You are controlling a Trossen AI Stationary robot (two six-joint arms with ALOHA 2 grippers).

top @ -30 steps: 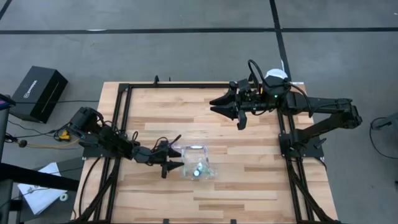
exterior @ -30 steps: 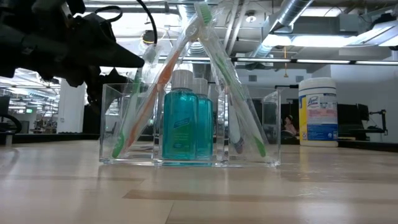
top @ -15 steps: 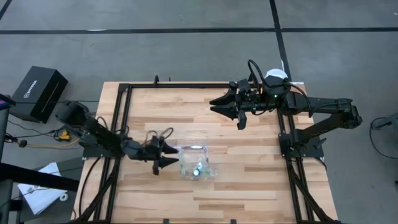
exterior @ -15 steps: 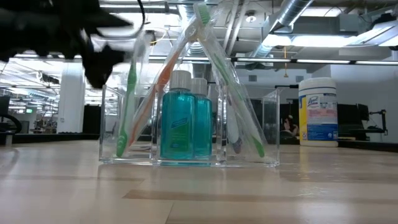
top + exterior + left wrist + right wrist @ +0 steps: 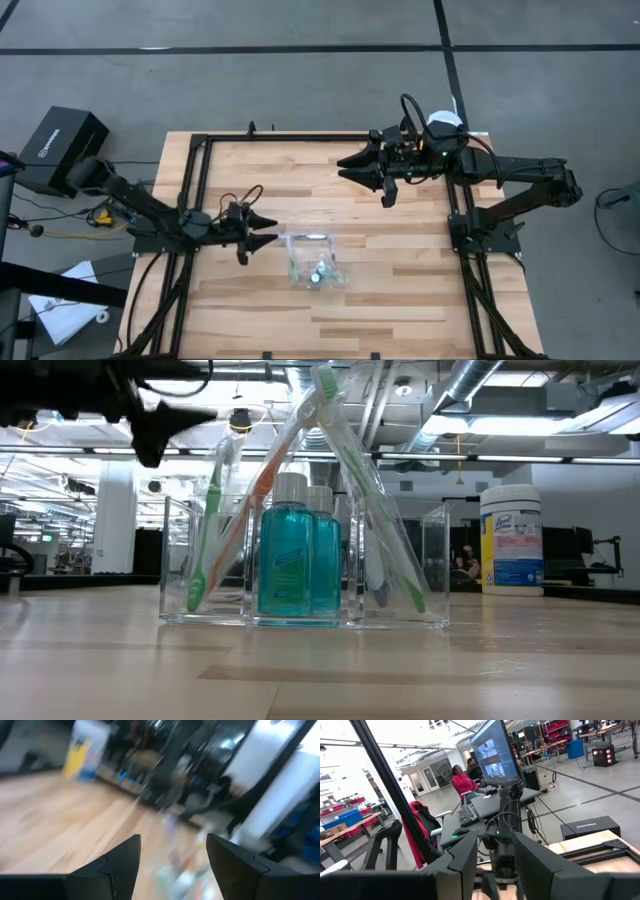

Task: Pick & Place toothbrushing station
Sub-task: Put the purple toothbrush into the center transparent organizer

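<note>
1. The clear container [image 5: 305,565] stands upright on the wooden table [image 5: 400,290], slightly left of the middle in the high view. It holds 2 teal tubes [image 5: 298,550] standing with white caps up, and the toothbrushes [image 5: 345,470].
2. The toothbrushes lean against each other with their long axes steeply tilted. Their upper ends cross above the container's rim and their lower ends spread toward opposite walls. The container's own long axis lies across the low view.
3. The left gripper [image 5: 262,228] hovers just beside the container's left wall, apart from it, tips aimed at it. Its fingers [image 5: 120,865] are partly open and hold nothing.
4. The right gripper [image 5: 362,172] waits raised over the back middle of the table, well apart from the container. Its jaws are partly apart with nothing between them.
5. Likely risk: a sideways brush from the left fingers against the protruding toothbrush tops would topple them out, or tip the light container over.
6. A white tub [image 5: 511,540] stands far off at the table's edge, clear of any move.
</note>
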